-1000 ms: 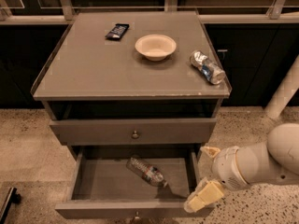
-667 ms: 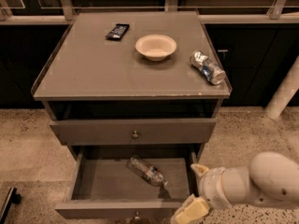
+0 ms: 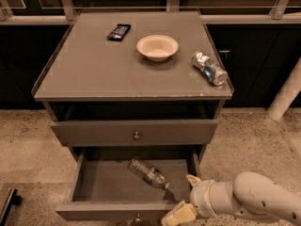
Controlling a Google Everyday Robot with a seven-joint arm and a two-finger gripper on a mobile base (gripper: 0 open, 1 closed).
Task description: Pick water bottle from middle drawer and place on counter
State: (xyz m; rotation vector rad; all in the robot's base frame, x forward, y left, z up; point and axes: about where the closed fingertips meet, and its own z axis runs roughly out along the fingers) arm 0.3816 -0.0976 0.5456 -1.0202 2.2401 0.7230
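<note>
The water bottle [image 3: 147, 173] lies on its side in the pulled-out middle drawer [image 3: 94, 210], near the middle, cap end pointing right and forward. My gripper [image 3: 182, 199] hangs at the drawer's front right corner, just right of the bottle and forward of it, not touching it. Its two pale fingers [image 3: 178, 215] are spread apart and hold nothing. The counter [image 3: 117, 74] is the grey cabinet top above.
On the counter stand a white bowl [image 3: 157, 47], a crushed silver-and-blue can [image 3: 209, 68] near the right edge and a dark wrapper [image 3: 118, 31] at the back. The drawer above [image 3: 136, 134] is shut. A white post [image 3: 285, 97] stands at the right.
My arm has swung down and to the left, bringing the gripper from right of the drawer to its front right corner. The bottle has not moved.
</note>
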